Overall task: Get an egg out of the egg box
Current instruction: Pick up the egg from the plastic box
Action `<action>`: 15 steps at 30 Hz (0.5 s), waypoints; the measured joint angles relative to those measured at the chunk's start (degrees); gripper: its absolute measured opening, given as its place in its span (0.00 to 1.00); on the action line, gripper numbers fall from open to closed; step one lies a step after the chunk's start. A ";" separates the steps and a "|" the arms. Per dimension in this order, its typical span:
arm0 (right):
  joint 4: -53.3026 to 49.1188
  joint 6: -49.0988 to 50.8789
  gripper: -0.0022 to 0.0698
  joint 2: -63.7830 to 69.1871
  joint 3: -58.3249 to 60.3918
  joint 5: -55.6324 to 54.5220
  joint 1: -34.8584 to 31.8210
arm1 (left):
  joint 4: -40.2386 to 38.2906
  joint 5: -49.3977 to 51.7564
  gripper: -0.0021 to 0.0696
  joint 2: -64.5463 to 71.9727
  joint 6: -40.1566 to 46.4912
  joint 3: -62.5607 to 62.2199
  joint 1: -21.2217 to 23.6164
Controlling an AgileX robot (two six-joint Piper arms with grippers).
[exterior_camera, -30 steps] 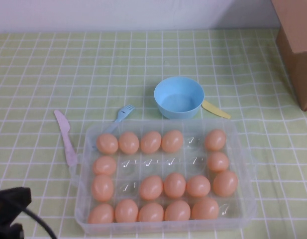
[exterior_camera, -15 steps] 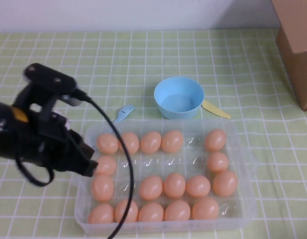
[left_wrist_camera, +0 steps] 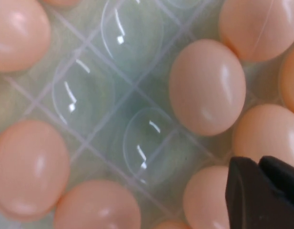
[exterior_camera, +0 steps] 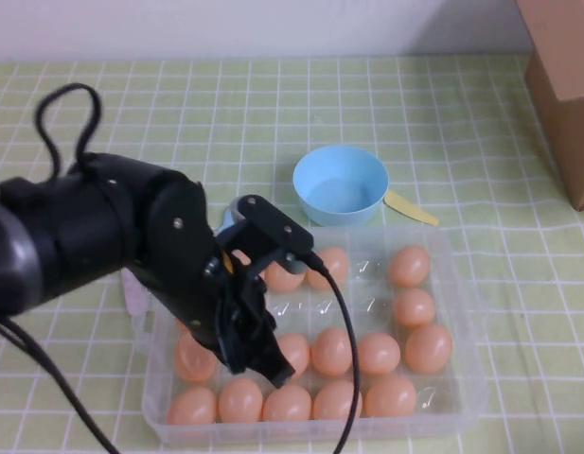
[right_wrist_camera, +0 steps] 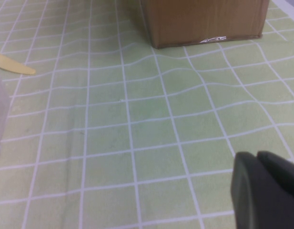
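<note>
My left arm is now over the egg box

In a second it has swung from the table's near-left corner across the egg box point(exterior_camera: 462, 312). My left gripper point(exterior_camera: 263, 364) hangs over the middle wells beside the egg point(left_wrist_camera: 207, 87); it is nearly shut, and whether it is starting to open, I cannot tell. My right gripper point(right_wrist_camera: 266, 191) sits parked near the cardboard box point(right_wrist_camera: 204, 19).

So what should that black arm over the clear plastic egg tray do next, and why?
Probably lower the left gripper onto one peach-orange egg in the clear plastic egg box: it hovers just above the eggs, none lifted yet. The right gripper sits parked over the green checked cloth.
</note>
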 joint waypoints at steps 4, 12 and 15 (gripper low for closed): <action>0.00 0.00 0.01 0.00 0.00 0.00 0.00 | -0.57 -3.23 0.24 2.44 0.00 -0.27 -1.31; 0.00 0.00 0.01 0.00 0.00 0.00 0.00 | -2.02 -9.56 0.70 5.36 -1.40 -0.36 -1.67; 0.00 0.00 0.01 0.00 0.00 0.00 0.00 | -2.02 -9.93 0.72 7.18 -1.53 -0.36 -1.67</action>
